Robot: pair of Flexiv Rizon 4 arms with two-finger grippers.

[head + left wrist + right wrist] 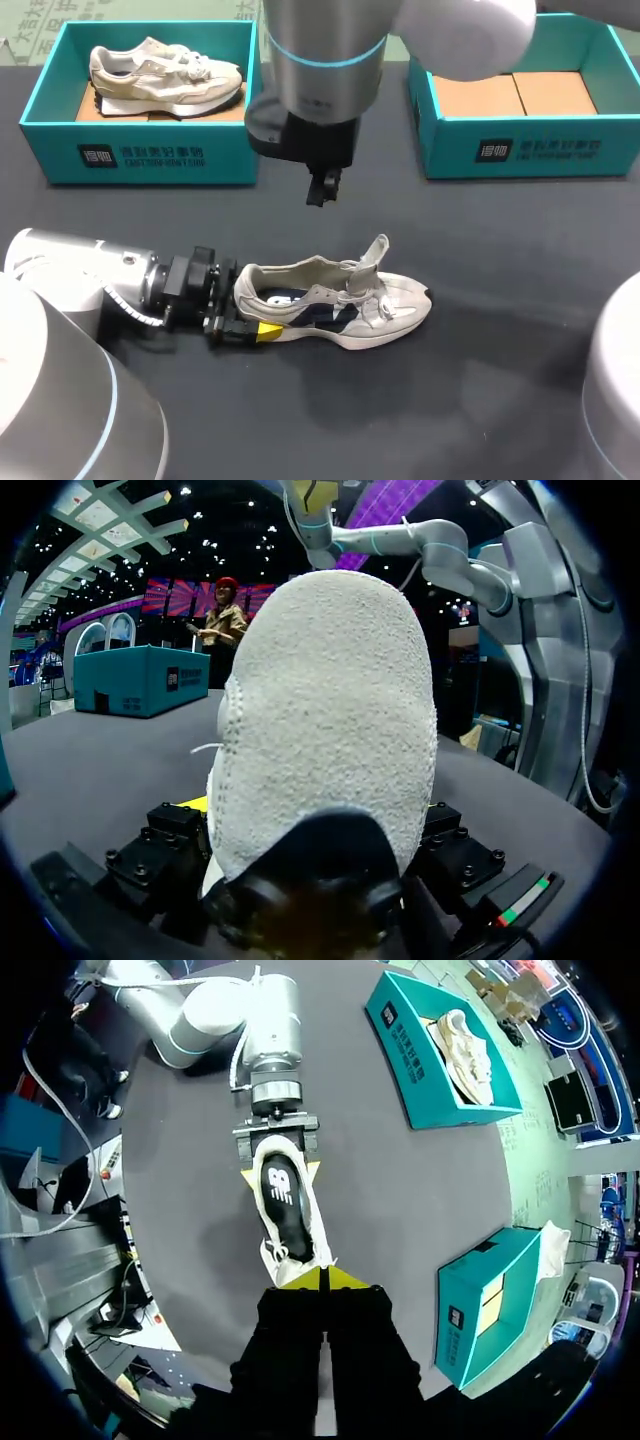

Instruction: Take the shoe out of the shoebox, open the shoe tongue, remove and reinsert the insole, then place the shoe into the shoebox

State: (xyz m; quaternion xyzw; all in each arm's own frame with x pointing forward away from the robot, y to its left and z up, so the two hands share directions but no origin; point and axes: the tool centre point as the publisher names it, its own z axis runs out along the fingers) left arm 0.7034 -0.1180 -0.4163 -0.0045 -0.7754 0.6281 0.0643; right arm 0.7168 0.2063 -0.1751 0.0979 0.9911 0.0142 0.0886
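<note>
**A robot test bench set up for handling shoes**

The setting is a robotics workstation. Two grey industrial arms, the left arm (80, 280) and the right arm (320, 50), reach over a table (520, 330) with a dark matte top. At its far edge stand two teal boxes, the left shoebox (140, 155) and the right shoebox (520, 150). A shoe (340, 295) lies on the table surface between the arms.

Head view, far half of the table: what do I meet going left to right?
Left shoebox with a boxed shoe inside → right gripper hanging above the table → right shoebox, no shoe in it.
</note>
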